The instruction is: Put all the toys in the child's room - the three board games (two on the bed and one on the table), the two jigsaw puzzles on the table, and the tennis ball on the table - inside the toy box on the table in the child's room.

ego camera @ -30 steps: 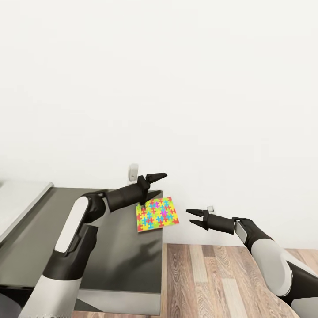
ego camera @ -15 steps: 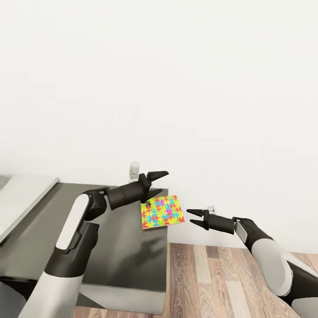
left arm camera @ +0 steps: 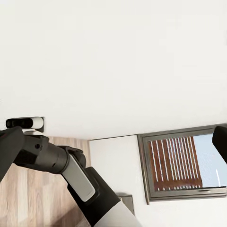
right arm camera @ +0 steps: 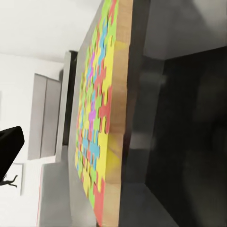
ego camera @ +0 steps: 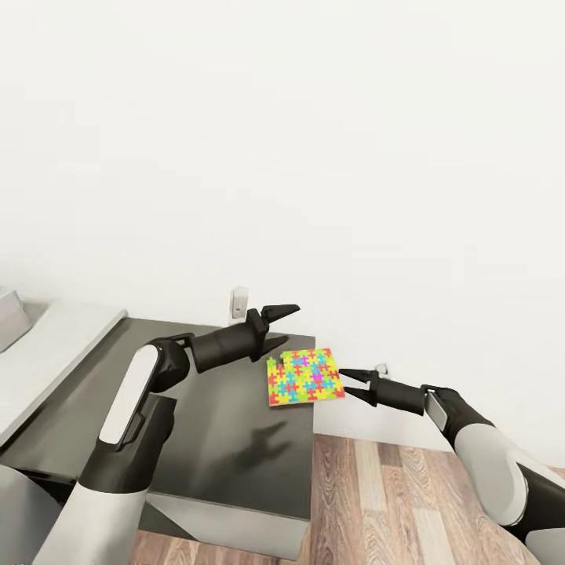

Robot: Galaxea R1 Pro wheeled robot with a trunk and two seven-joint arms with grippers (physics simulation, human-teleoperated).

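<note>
Overhanging the dark table's (ego camera: 220, 424) far corner, the jigsaw puzzle (ego camera: 305, 376) offers its edge to the right gripper (ego camera: 348, 378), spread wide just beside it; the left gripper (ego camera: 281, 323), also parted, hovers above the table, empty.

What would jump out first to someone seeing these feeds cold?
The brightly coloured jigsaw puzzle grabs the eye, lying at the far right corner of the dark grey table, overhanging its edge. The right gripper reaches toward the puzzle's right side with its jaws apart, while the left gripper hangs open above the table just left of it. Behind everything is a bare white wall.
</note>
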